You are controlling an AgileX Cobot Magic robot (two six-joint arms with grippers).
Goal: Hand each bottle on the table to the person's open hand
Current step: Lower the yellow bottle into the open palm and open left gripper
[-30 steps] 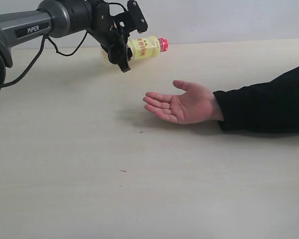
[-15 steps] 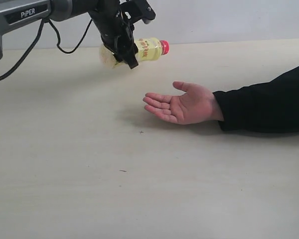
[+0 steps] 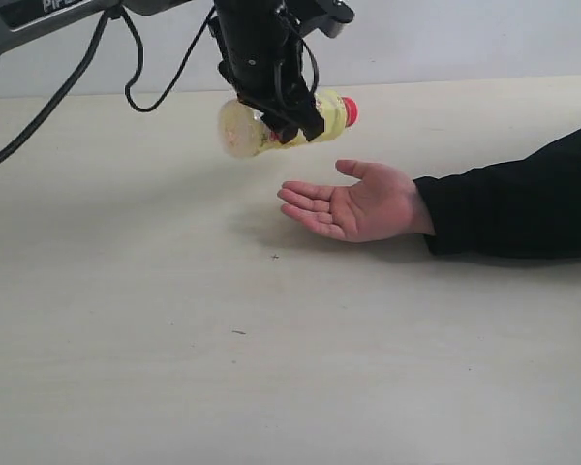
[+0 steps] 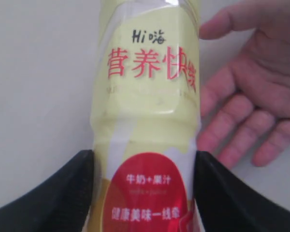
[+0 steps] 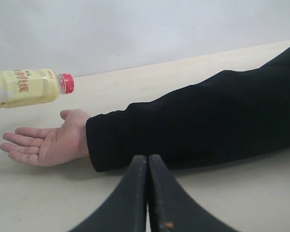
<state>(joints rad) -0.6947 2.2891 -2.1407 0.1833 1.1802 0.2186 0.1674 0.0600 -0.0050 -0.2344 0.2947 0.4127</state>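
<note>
My left gripper [image 3: 289, 108] is shut on a yellow bottle [image 3: 257, 124] with a red cap, held on its side in the air. The bottle hangs just above and left of the fingers of the person's open hand [image 3: 353, 205], which lies palm up on the table [image 3: 271, 368]. The left wrist view shows the bottle [image 4: 147, 116] between my two black fingers [image 4: 63, 193], with the hand [image 4: 251, 96] beyond it. My right gripper [image 5: 147, 162] is shut and empty, well above the table beside the black sleeve; the bottle [image 5: 24, 87] and hand [image 5: 46, 142] show beyond it.
The person's black-sleeved forearm [image 3: 513, 199] lies across the right side of the table. A pale wall [image 3: 465, 39] runs behind the far edge. A few dark specks [image 3: 275, 257] mark the surface.
My left arm has carried the bottle to the right and slightly up, from far behind the hand to just over the fingertips. The hand has stayed still.
</note>
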